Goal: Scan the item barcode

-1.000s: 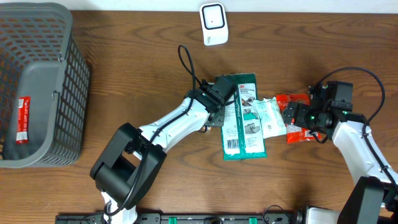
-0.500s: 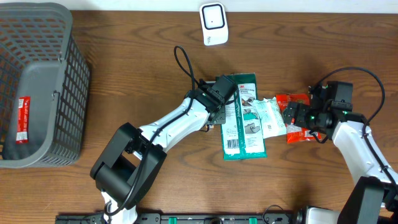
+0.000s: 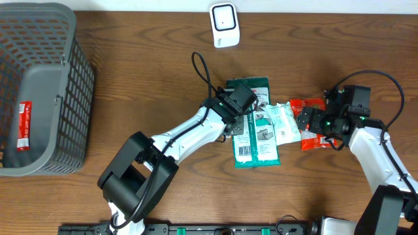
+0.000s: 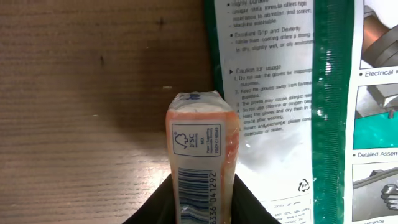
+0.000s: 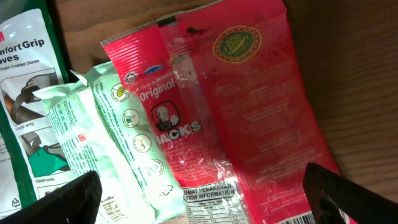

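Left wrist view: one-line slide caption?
Left tool grips a small barcoded box, barcode facing the camera, green glove package and wooden table behind.

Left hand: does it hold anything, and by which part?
The left hand holds a small orange-and-white box, pinched by its two sides at the barcode end; the other end sticks out free.

On my right wrist feed I see the right gripper [image 5: 208,196] with its jaws spread wide, one dark finger [image 5: 68,199] at the near left corner and the other at the near right. Between them, flat on the wooden table [image 5: 354,74], lies a red snack packet [image 5: 249,112] printed "Original". Against its left side lies a pale green packet [image 5: 118,143], overlapping a green and white glove pack [image 5: 25,93] at the left edge. Neither finger touches a packet.
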Action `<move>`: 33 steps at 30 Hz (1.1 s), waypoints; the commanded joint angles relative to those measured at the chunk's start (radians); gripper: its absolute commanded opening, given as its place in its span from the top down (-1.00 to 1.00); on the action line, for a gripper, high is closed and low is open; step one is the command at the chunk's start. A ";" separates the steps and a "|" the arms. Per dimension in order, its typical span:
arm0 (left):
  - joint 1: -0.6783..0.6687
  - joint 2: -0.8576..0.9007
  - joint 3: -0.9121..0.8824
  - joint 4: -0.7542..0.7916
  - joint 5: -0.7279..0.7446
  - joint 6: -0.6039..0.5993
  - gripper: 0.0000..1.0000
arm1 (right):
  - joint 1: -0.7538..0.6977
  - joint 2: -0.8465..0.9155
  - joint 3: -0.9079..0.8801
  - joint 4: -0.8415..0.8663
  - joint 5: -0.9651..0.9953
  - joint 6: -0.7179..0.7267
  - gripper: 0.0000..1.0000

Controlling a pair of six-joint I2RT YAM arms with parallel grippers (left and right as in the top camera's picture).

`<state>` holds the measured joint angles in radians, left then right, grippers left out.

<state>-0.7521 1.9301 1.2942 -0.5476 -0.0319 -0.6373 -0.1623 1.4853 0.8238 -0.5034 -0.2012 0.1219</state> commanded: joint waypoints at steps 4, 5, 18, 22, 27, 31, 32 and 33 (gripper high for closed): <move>0.000 0.019 -0.011 0.004 -0.006 -0.015 0.50 | 0.006 -0.008 0.012 0.002 0.002 -0.003 -0.98; 0.000 0.019 -0.011 0.005 -0.006 -0.015 0.49 | 0.006 -0.008 0.012 0.002 0.002 -0.003 -0.99; 0.000 0.019 -0.011 0.003 -0.074 -0.011 0.40 | 0.006 -0.008 0.012 0.002 0.002 -0.003 -0.99; 0.000 0.019 -0.011 0.003 -0.074 -0.011 0.23 | 0.006 -0.008 0.012 0.002 0.002 -0.003 -0.98; 0.000 0.019 -0.011 0.003 -0.074 -0.011 -0.15 | 0.006 -0.008 0.012 0.002 0.002 -0.003 -0.98; 0.000 0.019 -0.011 0.003 -0.073 -0.011 -0.35 | 0.006 -0.008 0.012 0.002 0.002 -0.003 -0.99; 0.000 0.019 -0.011 0.003 -0.073 -0.011 -0.40 | 0.006 -0.008 0.012 0.002 0.002 -0.003 -0.98; 0.000 0.019 -0.011 0.003 -0.073 -0.011 -0.46 | 0.006 -0.008 0.012 0.002 0.002 -0.003 -0.99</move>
<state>-0.7521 1.9301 1.2942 -0.5419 -0.0853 -0.6529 -0.1623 1.4853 0.8238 -0.5034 -0.2012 0.1219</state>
